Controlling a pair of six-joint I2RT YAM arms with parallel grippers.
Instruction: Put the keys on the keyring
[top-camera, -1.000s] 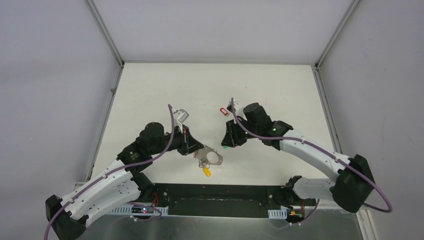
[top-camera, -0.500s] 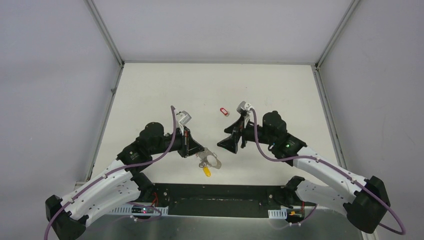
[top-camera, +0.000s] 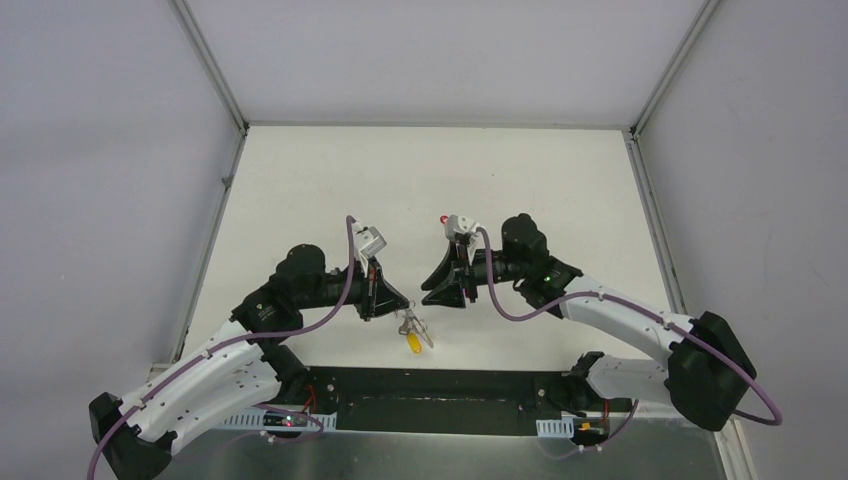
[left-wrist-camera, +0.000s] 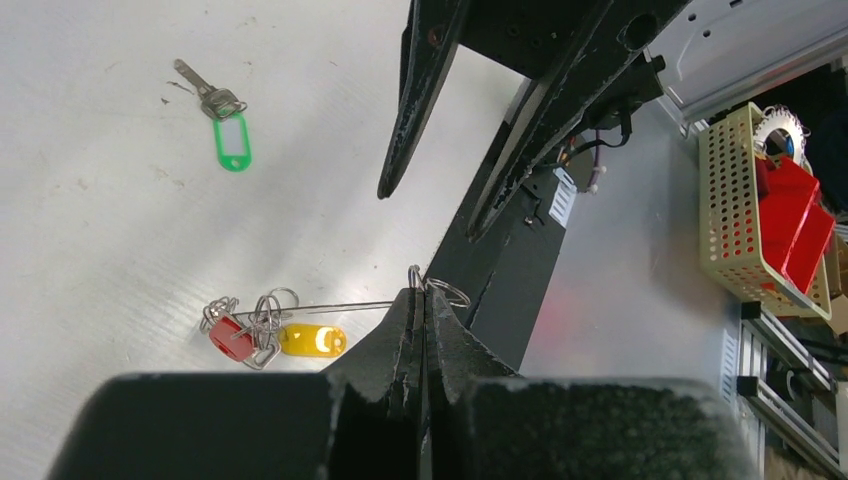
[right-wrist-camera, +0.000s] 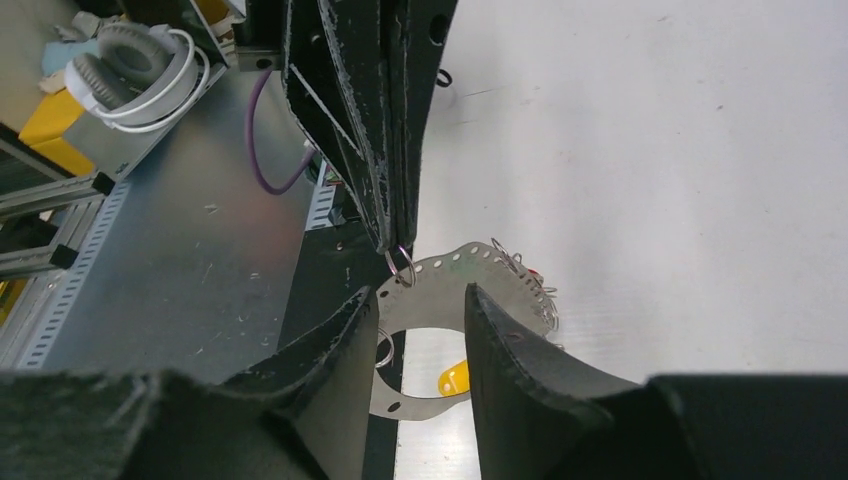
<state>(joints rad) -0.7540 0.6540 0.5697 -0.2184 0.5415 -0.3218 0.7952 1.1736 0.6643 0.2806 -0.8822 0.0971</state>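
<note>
Pinching a small wire ring on the keyring's plate, the left gripper has its fingers pressed tight together at lower centre of its wrist view. The plate runs edge-on toward the left, with a red-tagged key and a yellow-tagged key bunched at its end. Close by, the right gripper stands with fingers parted, gripping nothing. A green-tagged key lies on the white table at upper left.

A matte white tabletop is boxed in by pale grey panel walls on the left, far and right, with slim aluminium posts at the far corners. Along the near edge runs a black mounting strip, then a brushed grey metal bench. The light is soft and even.
</note>
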